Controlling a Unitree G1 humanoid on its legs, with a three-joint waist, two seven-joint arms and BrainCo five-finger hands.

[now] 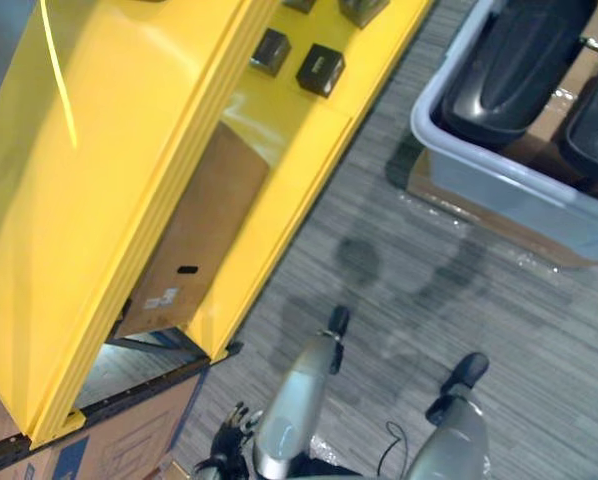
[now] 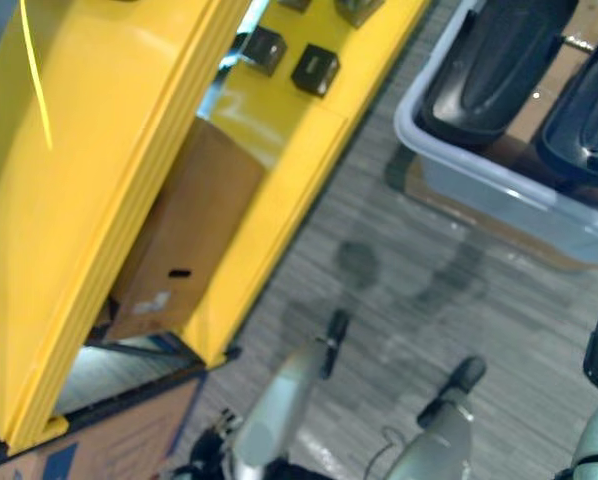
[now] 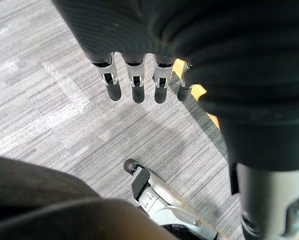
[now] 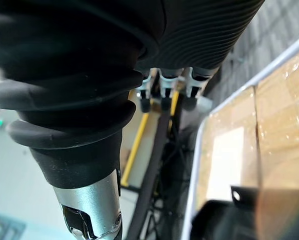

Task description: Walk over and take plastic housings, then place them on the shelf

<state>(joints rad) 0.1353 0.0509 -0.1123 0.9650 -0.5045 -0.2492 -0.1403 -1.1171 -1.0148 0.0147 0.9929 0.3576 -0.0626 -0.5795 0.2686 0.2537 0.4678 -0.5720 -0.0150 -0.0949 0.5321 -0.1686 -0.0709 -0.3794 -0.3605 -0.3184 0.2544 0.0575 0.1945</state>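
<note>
Two black plastic housings [image 1: 519, 60] [image 1: 594, 120] lie in a pale grey bin [image 1: 479, 165] on the floor at the upper right. The yellow shelf [image 1: 109, 150] runs along the left, slanting away from me. My left hand [image 3: 134, 80] hangs over the grey carpet with straight fingers and holds nothing. My right hand [image 4: 164, 92] is open and bare too; beyond its fingers are the bin's rim [image 4: 199, 150] and a dark housing edge [image 4: 224, 220]. Both hands are well apart from the housings.
Small black boxes [image 1: 320, 69] [image 1: 270, 51] sit on a yellow shelf board. A brown cardboard box [image 1: 194, 240] lies under the shelf, another [image 1: 129, 440] at the lower left. Brown cardboard [image 1: 569, 70] shows beneath the housings. Grey carpet [image 1: 399, 270] spreads between shelf and bin.
</note>
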